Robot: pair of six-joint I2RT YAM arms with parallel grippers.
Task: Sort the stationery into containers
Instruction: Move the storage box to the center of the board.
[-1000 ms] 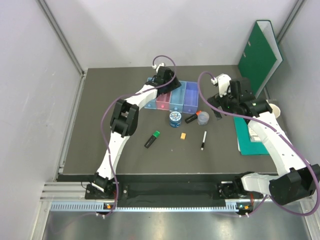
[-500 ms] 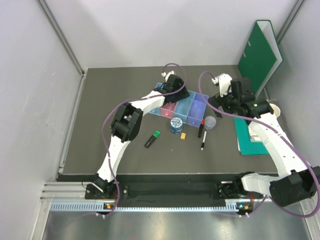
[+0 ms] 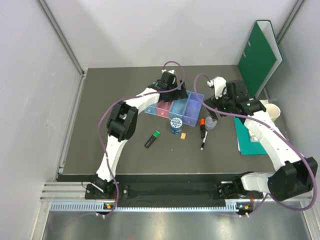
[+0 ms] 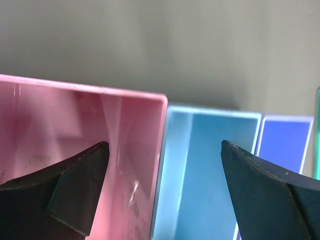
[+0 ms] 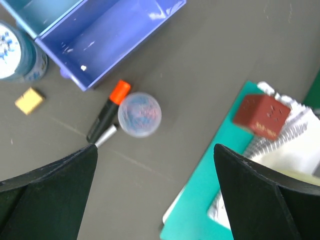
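Note:
The row of four joined trays [image 3: 175, 107] lies slanted mid-table: light blue, pink [image 4: 75, 130], light blue [image 4: 205, 165], purple [image 5: 110, 30]. My left gripper [image 3: 175, 93] is open over them, its fingers either side of the pink/blue wall [image 4: 165, 170]. My right gripper [image 3: 220, 100] is open and empty above the grey-lilac pot [image 3: 211, 123], which also shows in the right wrist view [image 5: 139, 114]. The orange-cap highlighter [image 3: 202, 126] lies against the pot. In front lie one thin pen [image 3: 203, 142], the blue tin [image 3: 175, 125], the orange eraser [image 3: 183, 136] and the green-cap highlighter [image 3: 152, 139].
A teal flat tray [image 3: 248, 136] holding a spiral notebook and a red cube [image 5: 260, 116] lies on the right. A cream cup [image 3: 272, 109] and a green binder [image 3: 260, 55] stand at the back right. Grey walls close in the table.
The tray row slid nearer and right with my left gripper and turned slantwise. It pushed the orange-cap highlighter and pot forward. My right gripper moved slightly left.

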